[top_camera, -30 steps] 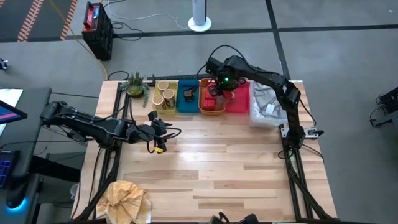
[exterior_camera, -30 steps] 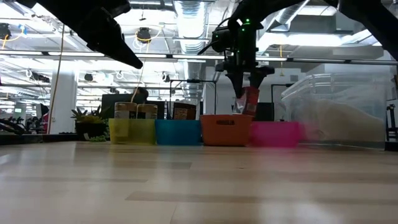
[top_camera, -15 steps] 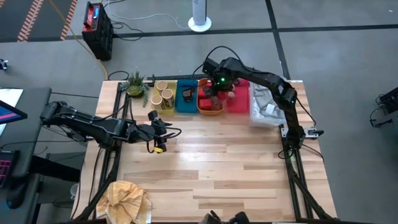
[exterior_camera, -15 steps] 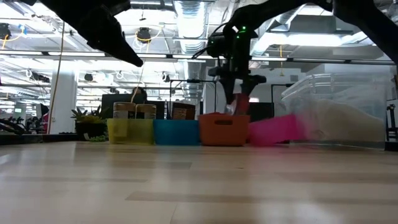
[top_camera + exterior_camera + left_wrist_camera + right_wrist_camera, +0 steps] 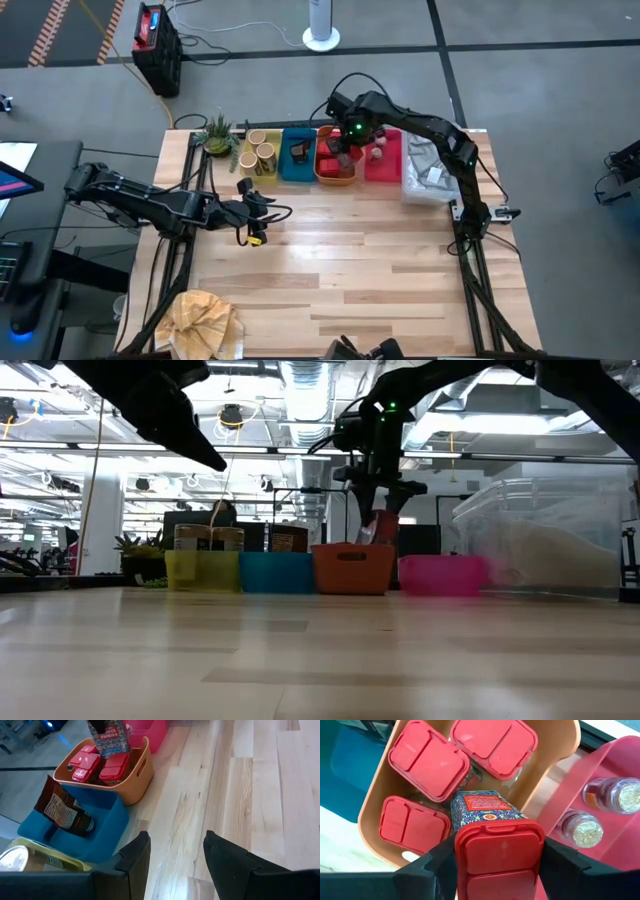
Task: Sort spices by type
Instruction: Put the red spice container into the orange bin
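Observation:
Four trays stand in a row along the far edge: yellow [image 5: 258,155] with pale round tubs, blue [image 5: 298,153] with a dark-tan packet [image 5: 62,810] leaning inside, orange [image 5: 338,165] holding three red boxy packs [image 5: 427,767], and pink [image 5: 385,158] with two tiny jars [image 5: 620,795]. My right gripper [image 5: 347,140] is over the orange tray, shut on a fourth red-lidded pack [image 5: 499,855]. My left gripper [image 5: 255,212] hovers open over the table's left part, near of the yellow tray. My right gripper pinches the red pack between its two fingers [image 5: 427,867], one on each side wall just below the red lid [image 5: 465,870]. The fingers come from above, pointing down. The pack [image 5: 375,528] hangs tilted, its lower end at the orange tray's rim [image 5: 350,550], above the packs inside.
A clear plastic bin [image 5: 430,170] with pale cloth sits at the far right, beside the pink tray. A small plant [image 5: 217,133] stands at the far left corner. A yellowish-tan cloth [image 5: 205,320] lies at the near left corner. Bare wood [image 5: 350,270] spreads over the middle.
My right gripper has carried the red pack a little leftward over the orange tray. The pink tray tipped briefly and lies flat again. The row of trays has slid slightly toward the table's left.

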### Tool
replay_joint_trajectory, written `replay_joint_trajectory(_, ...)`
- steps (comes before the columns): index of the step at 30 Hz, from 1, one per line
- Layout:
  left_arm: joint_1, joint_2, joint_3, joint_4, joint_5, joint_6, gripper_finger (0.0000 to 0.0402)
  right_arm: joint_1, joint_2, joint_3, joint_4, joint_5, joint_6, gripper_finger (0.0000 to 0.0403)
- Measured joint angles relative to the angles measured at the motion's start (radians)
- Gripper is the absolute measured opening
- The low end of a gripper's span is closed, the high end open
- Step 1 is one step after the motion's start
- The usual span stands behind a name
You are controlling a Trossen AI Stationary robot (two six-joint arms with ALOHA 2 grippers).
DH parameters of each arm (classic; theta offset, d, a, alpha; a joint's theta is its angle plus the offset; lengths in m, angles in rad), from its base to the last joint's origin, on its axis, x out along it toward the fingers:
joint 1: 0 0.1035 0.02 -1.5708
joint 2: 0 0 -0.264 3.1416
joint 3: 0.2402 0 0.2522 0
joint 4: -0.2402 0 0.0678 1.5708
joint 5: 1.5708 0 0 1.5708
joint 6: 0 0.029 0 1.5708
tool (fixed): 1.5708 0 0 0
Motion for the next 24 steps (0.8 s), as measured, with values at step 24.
replay_joint_trajectory(24,0.0,0.0,0.0,-0.027,0.019,-0.036,0.0173,0.005,0.0,-0.006,0.08,0.047,0.004,0.0297)
